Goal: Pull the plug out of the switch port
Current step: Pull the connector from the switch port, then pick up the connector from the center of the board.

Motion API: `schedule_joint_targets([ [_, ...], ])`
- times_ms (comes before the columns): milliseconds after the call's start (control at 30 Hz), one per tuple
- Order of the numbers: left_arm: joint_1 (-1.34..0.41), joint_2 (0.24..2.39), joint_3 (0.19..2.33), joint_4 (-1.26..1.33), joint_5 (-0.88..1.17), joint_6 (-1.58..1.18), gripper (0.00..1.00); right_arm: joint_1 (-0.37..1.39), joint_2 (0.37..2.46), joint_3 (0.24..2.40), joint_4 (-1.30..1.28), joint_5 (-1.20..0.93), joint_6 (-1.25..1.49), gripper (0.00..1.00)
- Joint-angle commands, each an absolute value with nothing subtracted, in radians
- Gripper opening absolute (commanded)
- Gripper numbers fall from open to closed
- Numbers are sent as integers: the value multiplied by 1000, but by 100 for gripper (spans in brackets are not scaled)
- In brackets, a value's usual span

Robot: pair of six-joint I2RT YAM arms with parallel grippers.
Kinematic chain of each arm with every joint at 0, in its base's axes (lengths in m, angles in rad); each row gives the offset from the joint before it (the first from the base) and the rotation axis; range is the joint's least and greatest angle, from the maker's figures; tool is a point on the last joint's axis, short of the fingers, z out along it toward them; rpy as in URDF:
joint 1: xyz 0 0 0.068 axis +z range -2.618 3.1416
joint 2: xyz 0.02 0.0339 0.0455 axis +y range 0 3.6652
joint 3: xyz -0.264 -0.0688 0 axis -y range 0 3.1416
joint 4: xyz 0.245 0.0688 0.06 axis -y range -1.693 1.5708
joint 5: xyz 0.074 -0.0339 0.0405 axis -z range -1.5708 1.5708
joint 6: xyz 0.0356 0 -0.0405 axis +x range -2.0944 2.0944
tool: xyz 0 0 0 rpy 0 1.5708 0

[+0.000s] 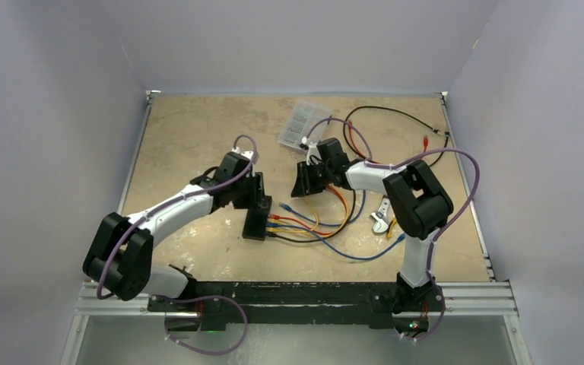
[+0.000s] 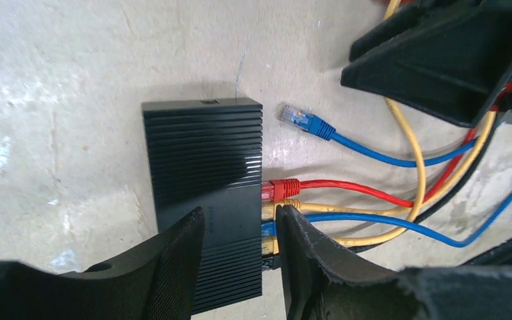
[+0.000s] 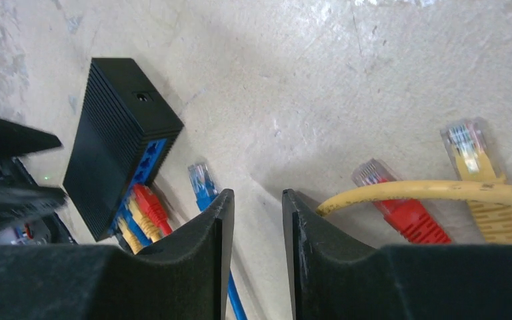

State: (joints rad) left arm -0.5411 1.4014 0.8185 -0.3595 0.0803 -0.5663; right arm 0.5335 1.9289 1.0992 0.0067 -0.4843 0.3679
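Ribbed glossy black switch (image 2: 203, 153); red, yellow and blue cables (image 2: 347, 187); loose bright blue plug (image 2: 310, 123); mottled beige table (image 2: 73, 100).

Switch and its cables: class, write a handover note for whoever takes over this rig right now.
Left pincer: open, hovering over the port side of the switch, gripping nothing.
Right pincer: open, empty, above the table beside the switch.
Done: one blue plug lies loose on the table by the switch.
Left to do: a red plug and others are seated in the ports; pull only if required.
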Motion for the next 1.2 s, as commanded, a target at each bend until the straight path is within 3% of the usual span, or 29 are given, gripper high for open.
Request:
schedule_joint_targets([
  [0,-427,1357,809,-331,214,-490,44,530,1866,1071,-79,-432,314,36],
  [200,-289,1347,812,-347,273,-450,45,543,1791,1009,-129,-415,293,46],
  [367,-235,1384,851,-379,304,-426,44,574,1742,997,-165,-376,291,48],
  [1000,-215,1416,983,-535,201,-299,45,746,1785,1102,-314,-90,284,45],
  [1167,-205,1421,986,-535,211,-293,45,802,1824,1141,-378,50,289,38],
])
